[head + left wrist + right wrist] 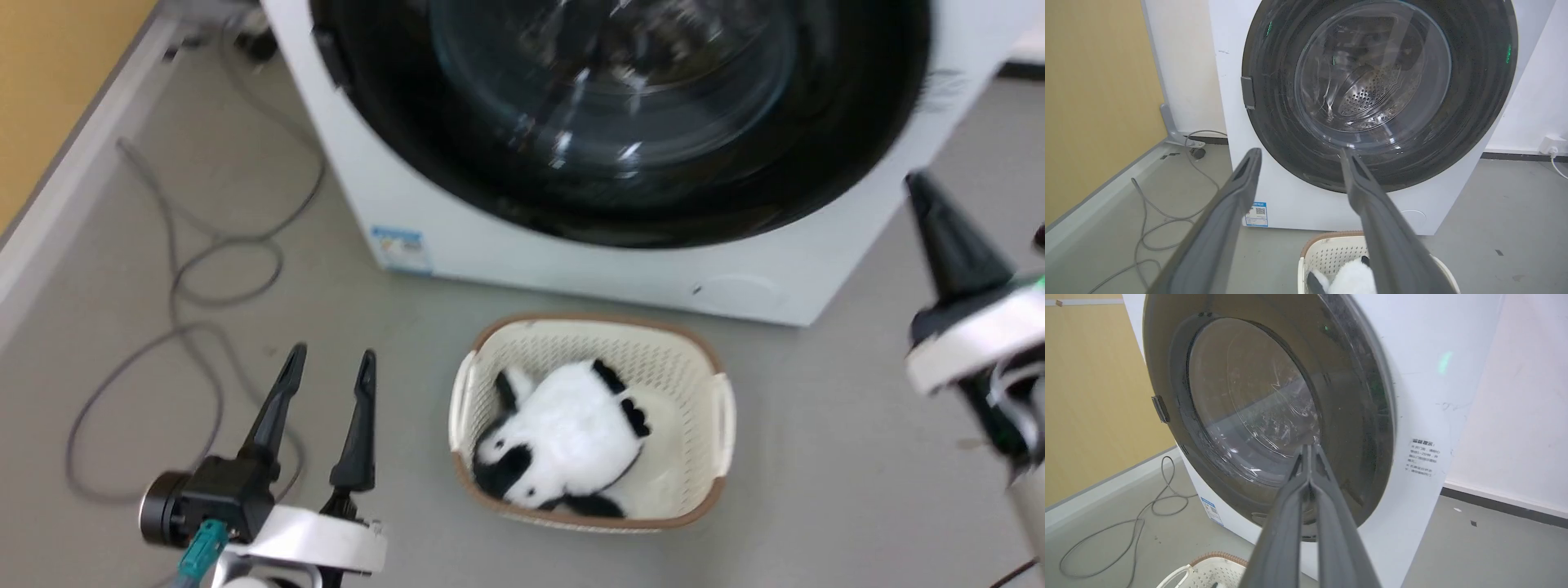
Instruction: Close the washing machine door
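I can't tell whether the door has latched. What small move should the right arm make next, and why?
Probably ease the right gripper, jaws shut, forward onto the washing machine door. The door lies against the washing machine, but whether it has latched cannot be told.

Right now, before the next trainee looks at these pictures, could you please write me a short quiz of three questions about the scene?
1. True or false: the right gripper has its fingers spread wide.
2. What lies in the laundry basket? A: a black-and-white plush toy. B: a blue towel. C: a pair of shoes.
3. One word: is the washing machine door open or shut?

Key
1. False: its fingers are pressed together.
2. A.
3. Shut: it looks flush with the white front of the washing machine.
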Tool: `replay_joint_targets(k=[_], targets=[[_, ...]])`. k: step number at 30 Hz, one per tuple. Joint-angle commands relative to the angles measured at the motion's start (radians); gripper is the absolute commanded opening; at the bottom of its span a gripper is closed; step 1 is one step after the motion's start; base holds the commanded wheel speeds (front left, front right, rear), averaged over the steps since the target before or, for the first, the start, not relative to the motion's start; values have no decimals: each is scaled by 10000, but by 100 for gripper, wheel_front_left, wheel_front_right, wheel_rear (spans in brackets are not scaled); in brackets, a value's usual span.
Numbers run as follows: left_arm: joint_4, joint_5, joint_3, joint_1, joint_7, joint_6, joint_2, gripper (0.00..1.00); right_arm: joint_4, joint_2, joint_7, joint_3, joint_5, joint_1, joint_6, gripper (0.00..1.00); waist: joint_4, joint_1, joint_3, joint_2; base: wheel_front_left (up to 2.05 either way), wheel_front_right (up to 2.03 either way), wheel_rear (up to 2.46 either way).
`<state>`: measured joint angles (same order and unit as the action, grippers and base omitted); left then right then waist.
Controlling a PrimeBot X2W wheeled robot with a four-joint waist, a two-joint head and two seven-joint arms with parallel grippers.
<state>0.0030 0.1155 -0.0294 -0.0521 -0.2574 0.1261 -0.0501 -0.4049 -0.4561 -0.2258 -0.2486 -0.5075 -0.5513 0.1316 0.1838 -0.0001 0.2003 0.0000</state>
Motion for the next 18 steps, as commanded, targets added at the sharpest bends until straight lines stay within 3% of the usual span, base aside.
replay_joint_targets(k=[1, 8, 18], targets=[[46, -59, 44, 128, -43, 8, -1, 100, 145, 114, -77, 66, 91, 287, -9, 0, -512, 1, -518, 0, 0, 0, 0], [356, -185, 229, 502, -43, -37, -1, 100, 1570, 1064, -289, 946, 1101, 2302, -9, 0, -968, 1, -1109, 0, 0, 0, 0], [616, -358, 262, 963, -44, -40, -1, 100, 3055, 2901, -321, 2291, 2126, 4812, -9, 0, -1216, 1, -1597, 0, 0, 0, 0]])
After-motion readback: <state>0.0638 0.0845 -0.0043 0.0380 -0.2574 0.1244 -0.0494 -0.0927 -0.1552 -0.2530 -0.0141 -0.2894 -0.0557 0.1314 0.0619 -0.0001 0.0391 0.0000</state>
